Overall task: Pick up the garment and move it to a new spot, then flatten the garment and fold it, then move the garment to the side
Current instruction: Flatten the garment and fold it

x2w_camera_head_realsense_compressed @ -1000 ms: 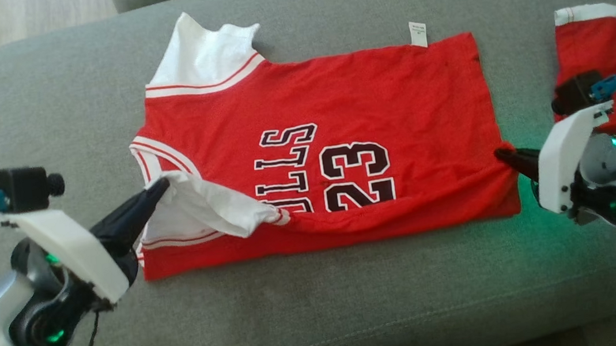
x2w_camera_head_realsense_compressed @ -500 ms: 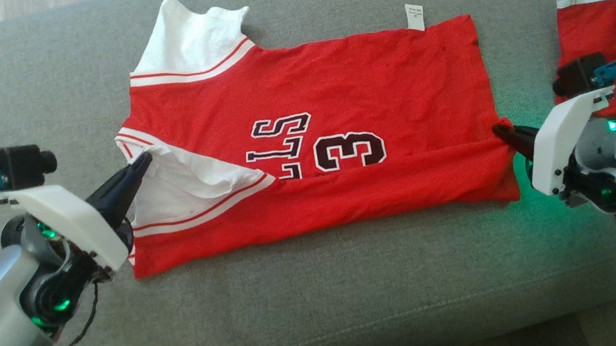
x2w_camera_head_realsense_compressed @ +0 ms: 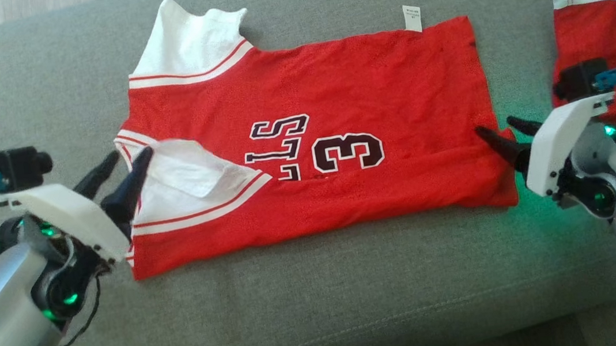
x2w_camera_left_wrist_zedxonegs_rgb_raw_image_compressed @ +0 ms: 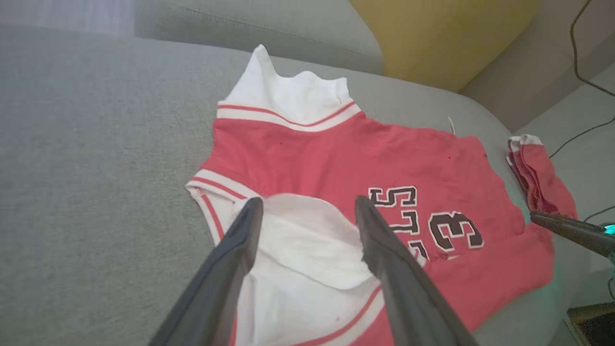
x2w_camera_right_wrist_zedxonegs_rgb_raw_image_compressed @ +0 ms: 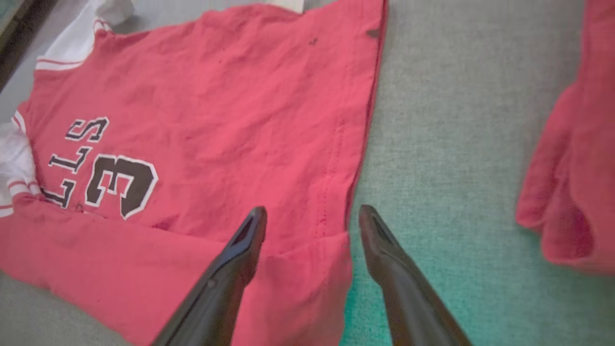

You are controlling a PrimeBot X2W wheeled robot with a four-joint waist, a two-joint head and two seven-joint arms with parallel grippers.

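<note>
Red jersey point(x2w_camera_head_realsense_compressed: 334, 94) half-folded on the grey sofa point(x2w_camera_head_realsense_compressed: 323, 310), both hands spread and empty

Nearest, the front edge of the jersey is doubled up over the lower part of its print. The fold looks loose and is puckered at its right corner. The left hand point(x2w_camera_head_realsense_compressed: 129, 154) stands with fingers apart astride the rucked white sleeve point(x2w_camera_head_realsense_compressed: 186, 169), pinching nothing. In its wrist view the cloth bulges up between the fingers, so a careless withdrawal could hook it and peel the fold open. The right hand point(x2w_camera_head_realsense_compressed: 495, 125), likewise spread, has one finger over the hem corner and one over bare cushion; a snag there would drag that corner askew. Farther back, the other white sleeve point(x2w_camera_head_realsense_compressed: 195, 46) juts past the body, and unless tucked in it will likely leave the next fold lopsided. A second red garment point(x2w_camera_head_realsense_compressed: 605, 34) lies close behind the right arm, where a wide swing might sweep it along
</note>
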